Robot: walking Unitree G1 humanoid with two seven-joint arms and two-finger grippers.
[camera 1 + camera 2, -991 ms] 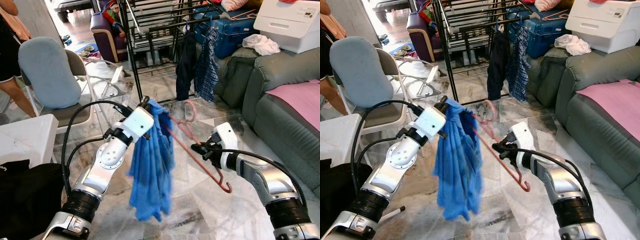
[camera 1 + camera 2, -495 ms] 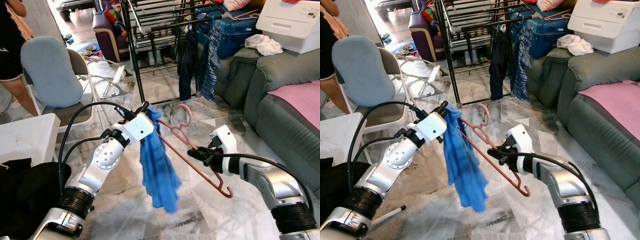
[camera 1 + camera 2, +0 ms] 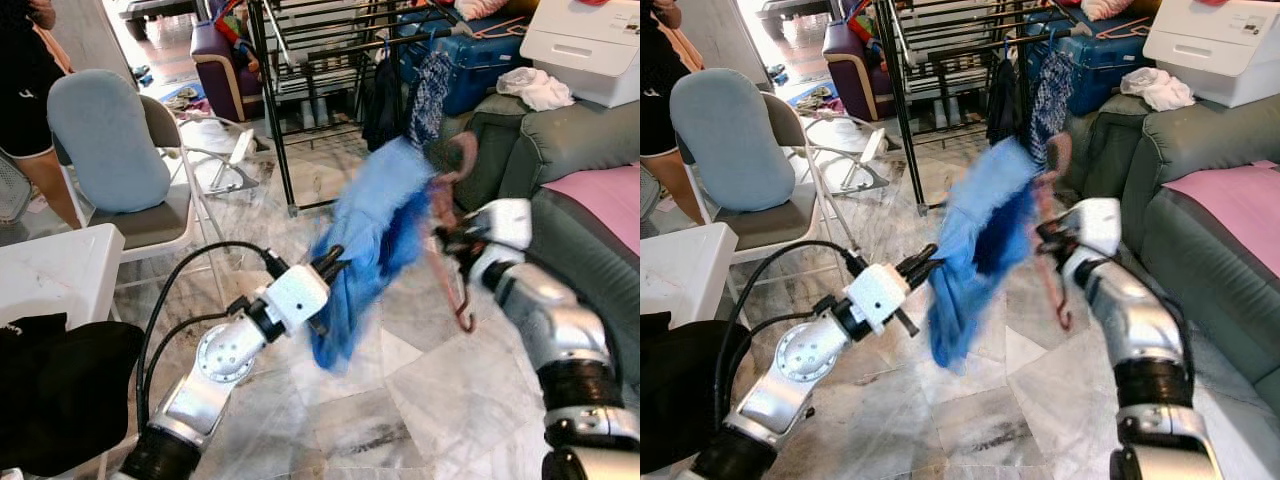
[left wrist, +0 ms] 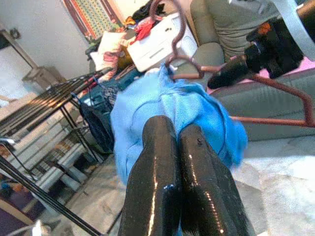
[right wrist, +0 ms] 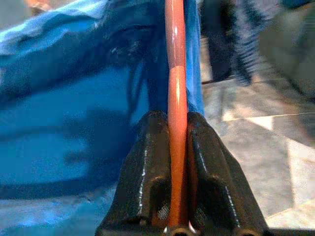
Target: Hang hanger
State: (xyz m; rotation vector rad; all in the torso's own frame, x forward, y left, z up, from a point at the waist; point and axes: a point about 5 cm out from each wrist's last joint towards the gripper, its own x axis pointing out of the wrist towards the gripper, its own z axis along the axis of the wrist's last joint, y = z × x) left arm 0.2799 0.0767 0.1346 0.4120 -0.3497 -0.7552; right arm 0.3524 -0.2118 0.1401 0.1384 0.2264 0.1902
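A pink-red hanger [image 3: 452,262] carries a blue cloth [image 3: 375,235], blurred in motion. My right gripper [image 3: 447,240] is shut on the hanger's rod [image 5: 175,123] and holds it raised, hook [image 3: 462,150] up, just in front of the black drying rack [image 3: 268,110]. A dark garment and a plaid one [image 3: 428,85] hang on the rack. My left gripper [image 3: 333,260] is lower, fingers [image 4: 162,162] pressed shut, with its tips at the left edge of the blue cloth [image 4: 162,108]. I see cloth between them.
A folding chair with a blue back [image 3: 105,140] stands at the left, with a person [image 3: 25,90] behind it. A white table [image 3: 55,275] and a black cloth [image 3: 50,385] lie near left. A grey sofa [image 3: 570,150] and a white box [image 3: 590,40] are at the right.
My right gripper has swung the hanger and blue cloth up and toward the rack. The left gripper has dropped lower, and the cloth now runs from the hanger to its fingers.
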